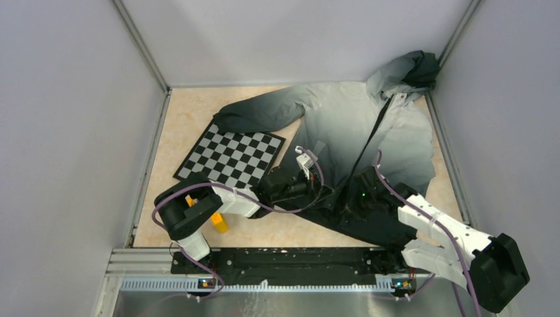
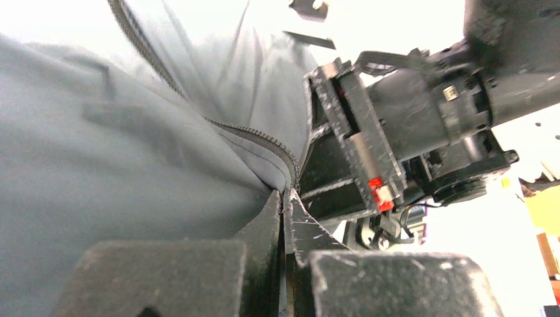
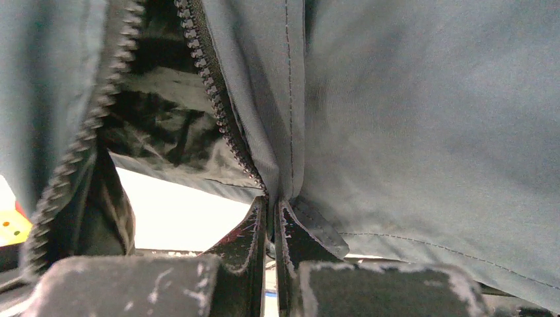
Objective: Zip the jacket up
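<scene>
While the jacket (image 1: 330, 112) lies spread over the right half of the table (image 1: 198, 112), its dark grey hood (image 1: 413, 69) is bunched into the far right corner and its black hem points toward the arms. One sleeve stretches left, its end just beyond the far corner of the checkerboard (image 1: 231, 155). The zipper (image 1: 373, 135) runs as a dark line from the collar down toward the hem, where both grippers meet close together over the black fabric. The left gripper (image 2: 285, 198) has its jaws pressed together on the jacket's front edge — the left wrist view shows a row of zipper teeth curving down into the pinch, with grey cloth billowing to the left of it. The right gripper (image 3: 271, 205) is likewise clamped on a fold of cloth right beside the teeth. In the right wrist view the two rows of teeth stand apart above the fingers, with crinkled black lining showing between them, so here the zipper is open. The slider cannot be made out in any view. From the left wrist camera the right arm's black wrist sits just beside the left fingertips. A yellow block (image 1: 218, 222) sits on the table near the left arm's base — well apart from the jacket.
</scene>
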Motion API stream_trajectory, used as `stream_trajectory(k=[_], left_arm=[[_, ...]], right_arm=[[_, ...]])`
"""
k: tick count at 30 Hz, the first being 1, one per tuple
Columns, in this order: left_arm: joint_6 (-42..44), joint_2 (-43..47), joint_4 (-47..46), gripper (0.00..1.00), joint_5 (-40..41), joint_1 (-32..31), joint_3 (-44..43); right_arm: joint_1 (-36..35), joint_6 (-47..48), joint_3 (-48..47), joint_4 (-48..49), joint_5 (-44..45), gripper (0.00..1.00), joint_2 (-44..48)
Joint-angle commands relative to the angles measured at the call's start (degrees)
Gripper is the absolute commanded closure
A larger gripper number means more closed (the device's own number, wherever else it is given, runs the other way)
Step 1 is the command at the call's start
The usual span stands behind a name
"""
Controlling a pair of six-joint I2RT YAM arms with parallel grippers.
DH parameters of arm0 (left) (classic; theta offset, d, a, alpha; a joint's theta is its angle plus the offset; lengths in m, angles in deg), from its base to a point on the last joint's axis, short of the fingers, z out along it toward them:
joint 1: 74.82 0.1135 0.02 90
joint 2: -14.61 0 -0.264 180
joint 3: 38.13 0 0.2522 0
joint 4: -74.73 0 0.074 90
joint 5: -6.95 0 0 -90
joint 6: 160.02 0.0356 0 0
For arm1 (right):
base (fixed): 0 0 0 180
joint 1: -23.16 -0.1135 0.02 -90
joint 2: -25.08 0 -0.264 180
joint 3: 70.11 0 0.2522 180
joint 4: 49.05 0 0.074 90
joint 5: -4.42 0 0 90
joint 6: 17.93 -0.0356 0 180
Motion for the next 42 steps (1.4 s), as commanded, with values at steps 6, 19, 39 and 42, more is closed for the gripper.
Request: stream_trajectory(k=[6,19,39,42], left_arm=[[4.83,-0.64,-10.34,1.00,2.27,-2.26,-1.10],[9.11,-3.55,-13.79,1.00,2.77,-2.99,-1.32],[14.14,-1.82,-14.71,1.00,5.42,-3.07,0.87],[14.31,-1.97,-14.70,1.00,5.13,-3.07,0.80]], right_arm=[[-0.26,-3.09,0.78,3.68,-2.58,1.00,2.00],[-0.31,-0.84,2.02,2.27,-1.08,1.00,9.78],[-0.26,-0.36,3.13,2.41,-0.03,1.00,14.95],[-0.26,-1.08,3.25,2.38,0.60,1.00,16.25]])
